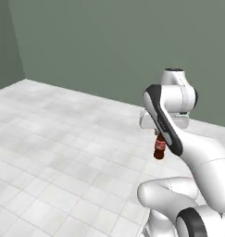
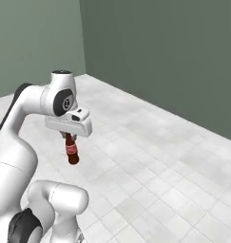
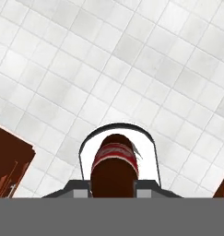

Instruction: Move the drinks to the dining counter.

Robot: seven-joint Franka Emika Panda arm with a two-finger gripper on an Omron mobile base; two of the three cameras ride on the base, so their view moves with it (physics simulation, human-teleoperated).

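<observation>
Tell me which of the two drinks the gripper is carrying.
The cola bottle: dark brown with a red label, hanging from the shut gripper above the tiled floor.

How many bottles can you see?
1. The cola bottle hangs from the gripper, held by its top above the white tiled floor. Another bottle may be somewhere outside these views.
</observation>
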